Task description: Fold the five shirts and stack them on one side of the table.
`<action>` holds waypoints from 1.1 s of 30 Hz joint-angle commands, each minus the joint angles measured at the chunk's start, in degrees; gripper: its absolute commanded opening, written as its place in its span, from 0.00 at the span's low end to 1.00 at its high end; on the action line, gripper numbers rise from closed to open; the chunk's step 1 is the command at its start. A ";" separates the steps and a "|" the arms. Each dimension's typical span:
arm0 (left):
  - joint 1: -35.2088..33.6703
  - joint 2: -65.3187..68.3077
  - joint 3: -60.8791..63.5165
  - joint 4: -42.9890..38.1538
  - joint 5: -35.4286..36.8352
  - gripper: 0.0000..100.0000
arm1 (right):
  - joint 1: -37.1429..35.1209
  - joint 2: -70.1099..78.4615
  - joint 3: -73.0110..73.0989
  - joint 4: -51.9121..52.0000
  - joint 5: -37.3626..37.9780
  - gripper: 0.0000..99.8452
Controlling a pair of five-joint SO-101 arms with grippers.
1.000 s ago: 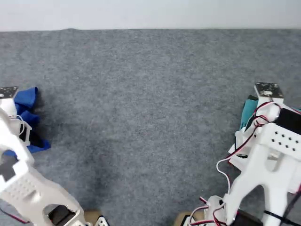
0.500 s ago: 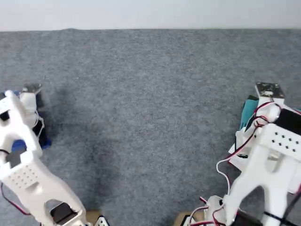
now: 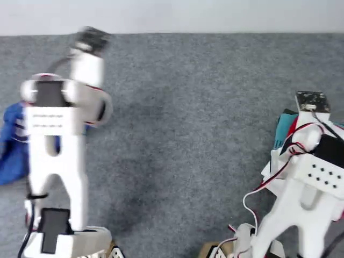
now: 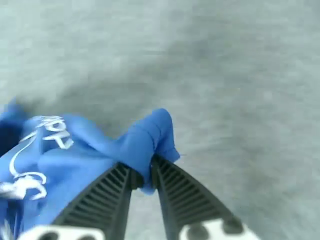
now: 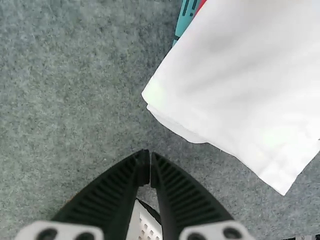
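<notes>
**One blue shirt pinched, well apart from the stack**

One garment concerns us here. The blue shirt [image 4: 75, 160] is being lifted bunched and unfolded off the grey bench [image 3: 188, 107], well apart from the stack [image 3: 280, 131] and at the opposite side of the bench from it. The left tool [image 4: 145, 172] has its jaws drawn nearly together on a raised ridge of the blue cloth, and the rest of the shirt hangs loose from the pinch. The right tool [image 5: 149, 157] has its jaws pressed together with nothing between them. It hangs over bare bench just beside a corner of the white shirt [image 5: 240, 85] that tops the stack, and a teal shirt [image 5: 189, 10] peeks from beneath that one.

We judge the blue shirt to be light and limp. It would sag and crumple rather than keep a shape, so a single pinch on a ridge would lift it as a bundle. To spread it flat, we would rather take it along one hem or at the shoulders, with the two tools well apart. The bench surface looks felted, so the cloth may cling when dragged.
</notes>
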 commanded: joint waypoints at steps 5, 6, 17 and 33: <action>15.56 2.20 9.89 -5.71 3.60 0.01 | -0.66 -1.80 -0.26 2.33 -0.26 0.01; 16.44 2.73 10.86 -6.42 3.60 0.01 | -0.66 -1.80 -0.26 2.33 -0.26 0.01; 15.91 -2.55 10.42 -1.49 9.93 0.23 | -0.75 -1.80 -0.26 2.33 -0.44 0.01; -18.11 3.25 0.84 -8.00 -2.11 0.23 | -0.75 -1.80 4.04 2.33 -0.62 0.01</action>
